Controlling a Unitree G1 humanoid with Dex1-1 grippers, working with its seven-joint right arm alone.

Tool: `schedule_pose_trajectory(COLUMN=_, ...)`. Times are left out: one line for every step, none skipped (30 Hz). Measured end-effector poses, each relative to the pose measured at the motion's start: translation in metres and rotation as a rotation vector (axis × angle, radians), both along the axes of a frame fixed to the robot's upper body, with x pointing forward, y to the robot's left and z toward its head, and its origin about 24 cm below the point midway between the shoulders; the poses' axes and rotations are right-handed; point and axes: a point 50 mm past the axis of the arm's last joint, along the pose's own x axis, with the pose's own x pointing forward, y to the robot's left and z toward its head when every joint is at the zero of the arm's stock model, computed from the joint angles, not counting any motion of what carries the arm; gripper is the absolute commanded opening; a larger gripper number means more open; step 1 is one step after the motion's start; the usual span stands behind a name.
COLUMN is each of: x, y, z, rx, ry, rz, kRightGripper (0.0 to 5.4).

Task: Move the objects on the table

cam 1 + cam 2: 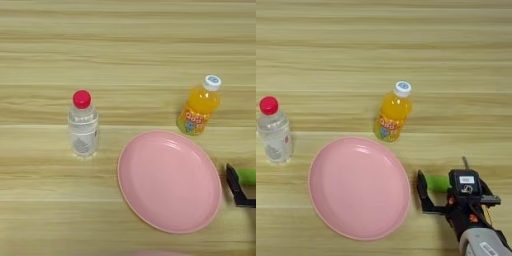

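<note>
Wooden counter (356, 50) carries a pink plate (358, 187); just right of it, the end effector (431, 192) has its 2 open fingers around a green block (437, 182).

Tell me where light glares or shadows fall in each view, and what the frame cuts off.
Left eye view: soft highlight on the pink plate's upper rim; the gripper and green block are cut by the right edge. Right eye view: glare on the plate's upper rim; faint shadows beside the orange juice bottle and clear water bottle.
</note>
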Motion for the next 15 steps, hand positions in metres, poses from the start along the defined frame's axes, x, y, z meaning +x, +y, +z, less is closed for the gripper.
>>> schedule_pose_trajectory(x=0.0, y=0.0, z=0.0, rx=-0.001, ry=-0.001, rz=-0.002, kRightGripper=5.38)
schedule_pose_trajectory(x=0.0, y=-0.001, z=0.0, rx=-0.001, ry=-0.001, rz=-0.002, kRightGripper=5.38)
schedule_pose_trajectory(x=0.0, y=-0.001, z=0.0, rx=-0.002, ry=-0.001, rz=-0.003, kRightGripper=5.38)
schedule_pose_trajectory(x=0.0, y=-0.001, z=0.001, rx=-0.003, ry=-0.003, rz=-0.006, kRightGripper=5.38)
schedule_pose_trajectory(x=0.0, y=-0.002, z=0.001, rx=-0.004, ry=-0.003, rz=-0.007, kRightGripper=5.38)
schedule_pose_trajectory(x=0.0, y=-0.002, z=0.001, rx=-0.006, ry=-0.005, rz=-0.009, kRightGripper=5.38)
schedule_pose_trajectory(x=0.0, y=-0.003, z=0.002, rx=-0.009, ry=-0.009, rz=-0.01, kRightGripper=5.38)
schedule_pose_trajectory(x=0.0, y=-0.003, z=0.004, rx=-0.012, ry=-0.013, rz=-0.012, kRightGripper=5.38)
schedule_pose_trajectory(x=0.0, y=-0.003, z=0.006, rx=-0.016, ry=-0.02, rz=-0.013, kRightGripper=5.38)
schedule_pose_trajectory(x=0.0, y=-0.004, z=0.007, rx=-0.019, ry=-0.024, rz=-0.013, kRightGripper=5.38)
schedule_pose_trajectory(x=0.0, y=-0.004, z=0.008, rx=-0.025, ry=-0.027, rz=-0.014, kRightGripper=5.38)
schedule_pose_trajectory(x=-0.001, y=-0.005, z=0.009, rx=-0.032, ry=-0.03, rz=-0.016, kRightGripper=5.38)
schedule_pose_trajectory(x=-0.002, y=-0.008, z=0.012, rx=-0.045, ry=-0.035, rz=-0.021, kRightGripper=5.38)
schedule_pose_trajectory(x=-0.002, y=-0.009, z=0.013, rx=-0.05, ry=-0.036, rz=-0.021, kRightGripper=5.38)
schedule_pose_trajectory(x=-0.003, y=-0.011, z=0.016, rx=-0.069, ry=-0.039, rz=-0.023, kRightGripper=5.38)
